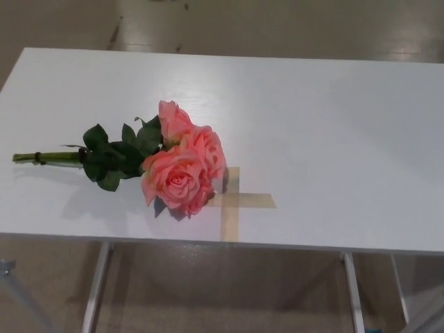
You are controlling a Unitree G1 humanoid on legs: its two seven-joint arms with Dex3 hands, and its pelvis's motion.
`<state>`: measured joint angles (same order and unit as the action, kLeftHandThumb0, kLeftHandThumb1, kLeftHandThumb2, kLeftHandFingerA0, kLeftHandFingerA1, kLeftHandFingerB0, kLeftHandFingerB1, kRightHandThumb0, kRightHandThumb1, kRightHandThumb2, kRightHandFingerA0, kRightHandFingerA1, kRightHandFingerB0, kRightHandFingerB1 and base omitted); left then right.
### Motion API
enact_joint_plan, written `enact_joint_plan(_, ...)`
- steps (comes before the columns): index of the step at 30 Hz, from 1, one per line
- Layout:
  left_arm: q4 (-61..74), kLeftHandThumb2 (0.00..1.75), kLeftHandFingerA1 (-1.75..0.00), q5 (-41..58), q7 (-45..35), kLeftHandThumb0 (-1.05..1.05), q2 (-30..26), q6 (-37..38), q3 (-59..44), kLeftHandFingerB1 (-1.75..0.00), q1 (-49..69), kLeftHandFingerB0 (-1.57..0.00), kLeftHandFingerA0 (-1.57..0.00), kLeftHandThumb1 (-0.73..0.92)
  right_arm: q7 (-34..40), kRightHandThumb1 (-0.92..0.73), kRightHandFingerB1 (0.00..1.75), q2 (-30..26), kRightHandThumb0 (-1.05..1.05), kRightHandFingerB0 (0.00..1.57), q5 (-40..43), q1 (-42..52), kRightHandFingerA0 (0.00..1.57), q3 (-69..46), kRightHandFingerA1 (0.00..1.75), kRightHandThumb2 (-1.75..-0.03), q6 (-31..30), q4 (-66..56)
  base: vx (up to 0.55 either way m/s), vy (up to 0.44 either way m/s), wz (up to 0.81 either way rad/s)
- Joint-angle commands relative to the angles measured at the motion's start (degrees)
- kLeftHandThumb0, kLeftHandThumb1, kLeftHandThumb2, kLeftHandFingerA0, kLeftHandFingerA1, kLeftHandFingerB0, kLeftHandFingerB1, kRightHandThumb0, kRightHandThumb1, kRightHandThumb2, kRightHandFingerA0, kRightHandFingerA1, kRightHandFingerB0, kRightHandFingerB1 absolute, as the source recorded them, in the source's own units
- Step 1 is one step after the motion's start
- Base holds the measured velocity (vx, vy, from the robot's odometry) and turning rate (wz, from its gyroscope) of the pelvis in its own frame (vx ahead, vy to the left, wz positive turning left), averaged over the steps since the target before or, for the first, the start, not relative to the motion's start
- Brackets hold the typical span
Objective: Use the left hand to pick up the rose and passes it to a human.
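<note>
We see the rose (pixel 182 161) lying flat on the white table (pixel 326 132), left of centre and toward the near edge. It is really a small bunch: three salmon-pink blooms packed together, the largest one nearest us and facing up, a second just behind it on the right, a smaller tighter bud behind on the left. Petals look layered and full, edges a shade lighter. Dark green leaves (pixel 114 156) cluster just left of the blooms. The green stems (pixel 47 157) run straight out toward the table's left edge, roughly parallel to the near edge, with a dark band wrapped round them near the cut end. The stem tips stop just short of the left edge.

The blooms overlap the left arm of a tan tape cross (pixel 236 201) stuck on the tabletop; the cross's lower arm reaches the near edge.

We see neither robot hand in the head view, so we can't tell finger state for left or right. Nothing touches the rose.
</note>
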<state>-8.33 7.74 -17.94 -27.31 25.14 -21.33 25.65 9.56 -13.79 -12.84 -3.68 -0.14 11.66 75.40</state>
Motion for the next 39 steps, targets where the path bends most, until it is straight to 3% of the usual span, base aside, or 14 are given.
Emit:
enact_joint_plan(1,25.65,0.55,-0.28,8.33,1.45,-0.70,0.44,4.62,-7.74,-0.31,1.72,-0.21,-0.20,0.45,-0.20,-0.64,0.35,-0.08,-0.27,0.44,0.35,-0.55,0.70,-0.08,0.42,-0.58,-0.24,0.20,0.00,0.000,0.00)
enact_joint_plan(2,26.70,0.55,-0.30,7.68,1.96,-0.72,0.36,3.91,-8.15,-0.32,1.02,-0.17,-0.19,0.44,-0.26,-0.64,0.35,-0.06,-0.27,0.44,0.41,-0.59,0.70,-0.14,0.42,-0.58,-0.33,0.24,0.00,0.000,0.00)
enact_joint_plan(3,27.63,0.79,-0.49,6.13,2.96,-0.36,0.03,3.25,-8.57,-0.49,-0.84,-0.02,0.00,0.12,-0.24,-0.64,0.35,-0.06,-0.27,0.44,0.33,-0.77,0.71,-0.07,0.42,-0.58,-0.53,0.27,0.00,0.000,0.00)
enact_joint_plan(5,29.08,0.79,-0.49,2.75,4.65,-0.36,-0.47,2.08,-9.20,-0.50,-4.77,-0.02,0.00,0.12,-0.12,-0.64,0.35,-0.06,-0.27,0.44,0.13,-1.07,0.71,0.10,0.42,-0.58,-0.85,0.34,0.00,0.000,0.00)
enact_joint_plan(6,29.42,0.63,-0.34,1.68,4.87,-0.81,-0.83,1.28,-9.21,-0.35,-6.27,-0.08,-0.12,0.43,-0.14,-0.64,0.35,-0.06,-0.27,0.44,0.19,-1.09,0.71,0.03,0.42,-0.58,-0.96,0.38,0.00,0.000,0.00)
enact_joint_plan(9,30.30,0.56,-0.26,-0.84,4.07,-0.80,-2.92,-2.19,-8.65,-0.28,-10.42,-0.09,-0.10,0.51,-0.27,-0.64,0.35,-0.05,-0.29,0.45,0.23,-1.16,0.71,0.02,0.42,-0.58,-1.09,0.42,0.00,0.000,0.00)
enact_joint_plan(10,30.63,0.56,-0.26,-1.12,3.84,-0.80,-2.89,-2.84,-8.67,-0.28,-10.93,-0.09,-0.10,0.51,-0.28,-0.64,0.35,-0.09,-0.29,0.45,0.26,-1.25,0.71,-0.01,0.42,-0.58,-1.11,0.43,0.00,0.000,0.00)
enact_joint_plan(11,31.29,0.84,-0.23,-1.49,3.31,-0.72,-3.75,-4.50,-8.59,-0.28,-11.68,-0.01,-0.04,0.43,-0.30,-0.64,0.35,-0.06,-0.28,0.45,0.27,-1.34,0.71,-0.01,0.42,-0.58,-1.19,0.45,0.00,0.000,0.00)
enact_joint_plan(14,32.10,0.84,-0.23,-1.83,2.85,-0.72,-3.86,-6.04,-8.73,-0.28,-12.20,-0.01,-0.04,0.43,-0.31,-0.64,0.35,-0.04,-0.28,0.45,0.28,-1.39,0.71,0.00,0.42,-0.58,-1.24,0.47,0.00,0.000,0.00)
enact_joint_plan(15,24.53,0.83,-0.23,-4.64,-0.55,-0.67,-10.12,-12.42,-2.59,-0.25,-22.60,-0.02,-0.02,0.38,-0.51,-0.63,0.35,-0.12,-0.26,0.45,0.36,-1.61,0.70,-0.10,0.43,-0.58,-1.29,0.56,0.00,0.000,0.00)
enact_joint_plan(22,7.75,0.82,-0.17,-10.16,-1.80,-0.67,-14.37,-13.79,7.58,-0.23,-39.73,-0.05,-0.05,0.41,-0.59,-0.64,0.35,0.06,-0.26,0.46,0.70,-1.73,0.73,-0.44,0.43,-0.58,-1.17,0.42,0.00,0.000,0.03)
enact_joint_plan(32,-3.69,0.81,-0.18,-13.84,-0.94,-0.64,-14.74,-19.01,15.85,-0.23,-52.00,-0.03,-0.02,0.39,-0.96,-0.64,0.35,0.14,-0.28,0.47,0.80,-1.91,0.72,-0.72,0.42,-0.58,-1.24,0.41,0.00,0.000,0.00)
enact_joint_plan(38,-15.93,0.79,-0.19,-20.90,1.15,-0.61,-12.91,-22.32,24.39,-0.24,-62.19,0.00,0.00,0.36,-1.64,-0.64,0.36,-0.26,-0.26,0.45,1.31,-2.62,0.71,-1.43,0.44,-0.59,-1.01,0.29,0.00,0.000,0.01)
enact_joint_plan(39,-17.90,0.79,-0.18,-22.78,1.72,-0.61,-12.04,-23.79,26.24,-0.24,-63.98,-0.01,0.00,0.37,-1.93,-0.55,0.44,-0.40,-0.35,0.41,1.29,-2.95,0.65,-1.46,0.53,-0.73,-1.17,0.37,0.00,0.000,0.00)
